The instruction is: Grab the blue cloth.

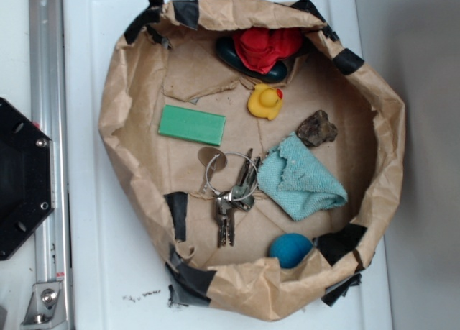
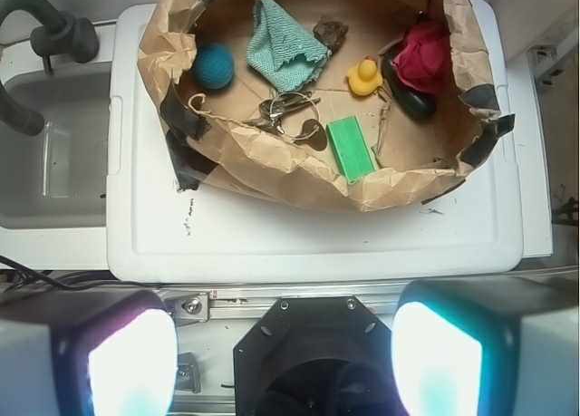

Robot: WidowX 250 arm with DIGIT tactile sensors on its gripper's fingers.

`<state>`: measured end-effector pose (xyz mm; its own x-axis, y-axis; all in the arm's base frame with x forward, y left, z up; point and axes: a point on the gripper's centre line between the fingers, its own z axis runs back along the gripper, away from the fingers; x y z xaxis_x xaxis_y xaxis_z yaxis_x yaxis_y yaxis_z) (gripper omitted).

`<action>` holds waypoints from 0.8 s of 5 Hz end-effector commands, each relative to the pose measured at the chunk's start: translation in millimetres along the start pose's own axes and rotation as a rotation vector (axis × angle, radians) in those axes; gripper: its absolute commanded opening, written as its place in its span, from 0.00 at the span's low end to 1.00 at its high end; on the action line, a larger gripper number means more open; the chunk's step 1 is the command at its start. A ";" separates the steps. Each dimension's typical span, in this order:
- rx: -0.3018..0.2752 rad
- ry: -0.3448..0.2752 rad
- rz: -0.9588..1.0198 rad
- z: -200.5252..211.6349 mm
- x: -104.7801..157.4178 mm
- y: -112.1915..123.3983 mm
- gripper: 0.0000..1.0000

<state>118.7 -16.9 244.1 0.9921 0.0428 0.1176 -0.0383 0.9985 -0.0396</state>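
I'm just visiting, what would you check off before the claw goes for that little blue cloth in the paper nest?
1. Blue cloth in plain sight, nothing lying on it: ok.
2. Claw open: ok, its fingers stand wide apart in the wrist view.
3. Claw above the cloth: not ok, it sits back outside the paper nest.
4. Neighbours apart from the cloth: not ok, the keys and the rock lie right at its edges.
5. Not mistaken for the blue ball or red cloth: ok, both lie apart.
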 end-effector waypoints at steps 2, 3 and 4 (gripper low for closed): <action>0.035 0.000 0.048 -46.1 45.4 13.2 1.00; 0.037 -0.099 -0.042 -79.5 94.7 23.7 1.00; 0.023 -0.100 -0.007 -107.1 128.7 39.8 1.00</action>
<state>248.5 18.1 132.4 0.9878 0.0154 0.1551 -0.0123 0.9997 -0.0207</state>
